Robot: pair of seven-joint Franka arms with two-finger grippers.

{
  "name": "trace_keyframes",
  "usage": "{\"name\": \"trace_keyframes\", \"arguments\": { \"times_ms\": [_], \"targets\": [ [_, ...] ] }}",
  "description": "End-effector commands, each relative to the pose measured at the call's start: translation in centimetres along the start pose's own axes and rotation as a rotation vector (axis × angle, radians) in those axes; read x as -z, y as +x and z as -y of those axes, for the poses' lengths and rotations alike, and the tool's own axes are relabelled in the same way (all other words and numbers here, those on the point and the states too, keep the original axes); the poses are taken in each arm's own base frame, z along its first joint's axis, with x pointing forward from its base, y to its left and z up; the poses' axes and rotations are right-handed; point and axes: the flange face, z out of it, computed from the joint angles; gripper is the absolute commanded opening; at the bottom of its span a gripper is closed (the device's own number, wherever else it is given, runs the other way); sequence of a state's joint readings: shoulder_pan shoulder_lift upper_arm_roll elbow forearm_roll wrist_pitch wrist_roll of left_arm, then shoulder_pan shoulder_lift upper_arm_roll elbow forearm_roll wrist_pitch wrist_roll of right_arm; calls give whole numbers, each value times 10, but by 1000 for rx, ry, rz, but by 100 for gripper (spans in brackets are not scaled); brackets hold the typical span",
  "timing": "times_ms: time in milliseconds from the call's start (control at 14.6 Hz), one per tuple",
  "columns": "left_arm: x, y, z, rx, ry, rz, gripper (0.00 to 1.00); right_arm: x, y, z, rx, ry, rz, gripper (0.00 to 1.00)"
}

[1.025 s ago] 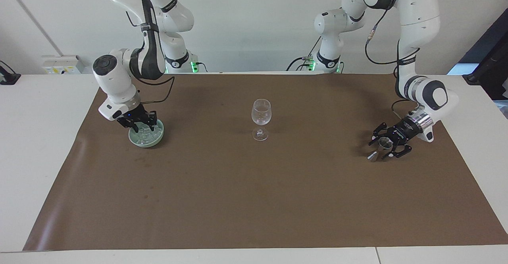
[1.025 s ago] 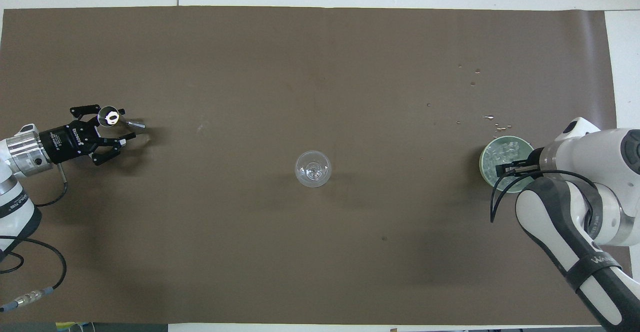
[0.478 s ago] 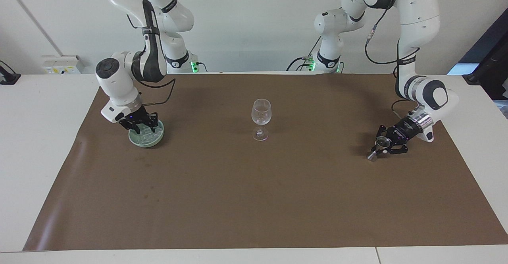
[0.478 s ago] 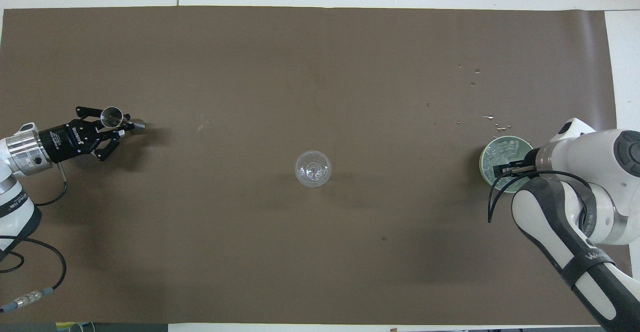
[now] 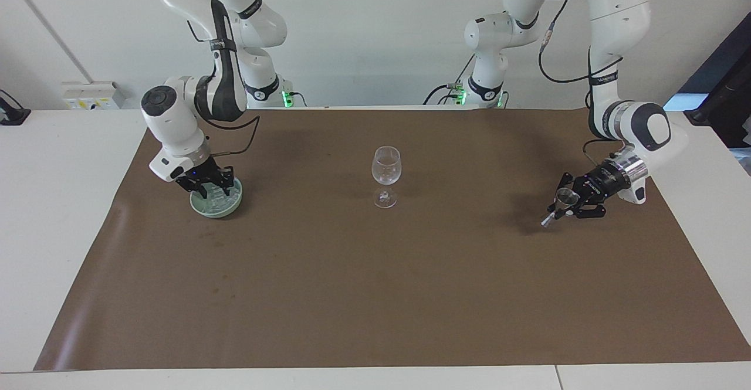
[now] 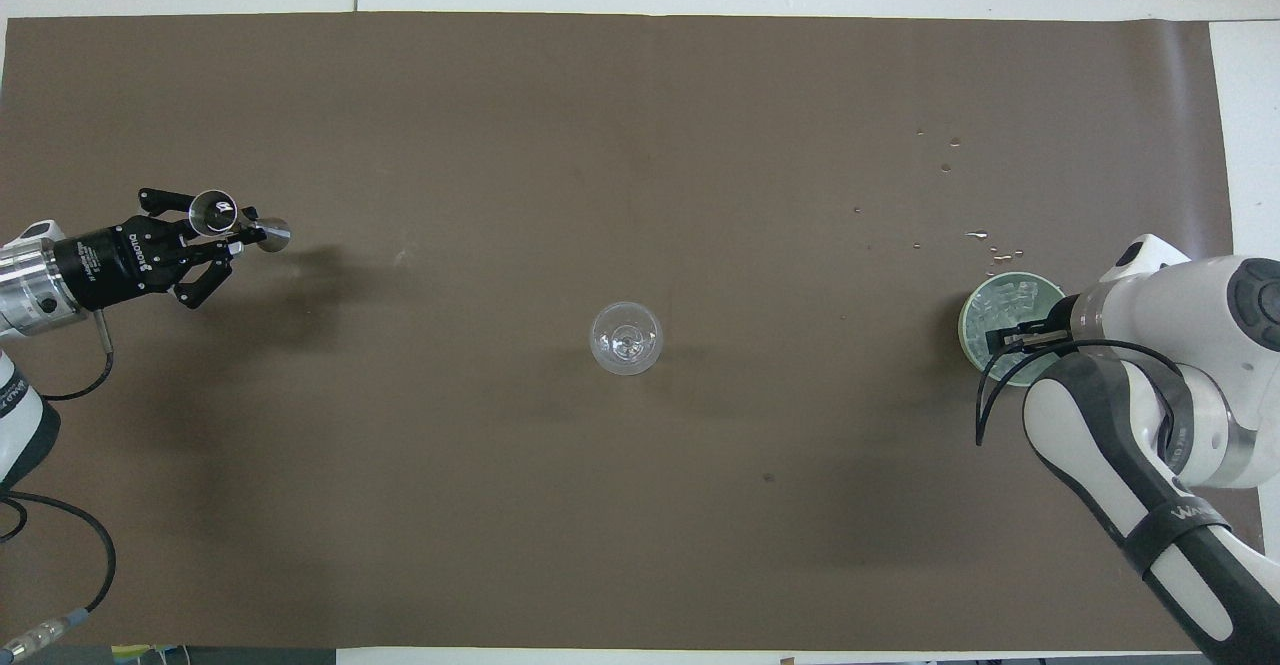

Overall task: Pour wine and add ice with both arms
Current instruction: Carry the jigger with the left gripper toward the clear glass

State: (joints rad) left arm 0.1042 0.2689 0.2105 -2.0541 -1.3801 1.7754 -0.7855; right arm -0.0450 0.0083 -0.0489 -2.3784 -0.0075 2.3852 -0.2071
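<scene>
The left gripper [image 5: 564, 207] is clamped on a small, shiny steel jigger [image 5: 562, 202], lifted over the brown mat [image 5: 375, 296] at the left arm's end. The right gripper [image 5: 208, 187] dips into the pale green bowl [image 5: 226, 208] of ice [image 6: 1012, 297]; its fingers are partly open. The thin-stemmed glass [image 5: 386, 173] stands upright mid-mat, likely fragile; the glassy cubes probably slip, wanting a squeeze on flat faces.

The left gripper [image 5: 564, 205] closed on the metal jigger [image 5: 562, 202] and lifted it off the brown mat [image 5: 375, 296], drifting toward twelve o'clock in the facing view.
</scene>
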Motion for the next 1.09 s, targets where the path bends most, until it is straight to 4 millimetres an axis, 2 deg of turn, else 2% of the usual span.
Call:
{"name": "trace_keyframes", "arguments": {
  "times_ms": [0,137,410,478,683,752,888,1025],
  "targets": [
    [-16,-65,22,-20,97,-38,0,6,5,2,25,8,23,57],
    [-37,-110,43,-119,186,-67,0,6,4,2,31,8,20,56],
    [-87,-167,78,-183,314,-145,0,2,0,0,37,8,22,56],
    [-93,-177,86,-184,337,-182,0,1,-2,-1,37,9,23,56],
    [-138,-205,109,-149,377,-309,0,-2,-6,-4,45,10,27,51],
    [-151,-211,116,-145,383,-343,0,-2,-7,-8,39,10,27,51],
    [-181,-221,131,-134,380,-387,0,-2,-6,-8,49,10,24,41],
    [-200,-226,143,-143,385,-442,0,-2,-6,-7,51,10,24,37]
  ]
}}
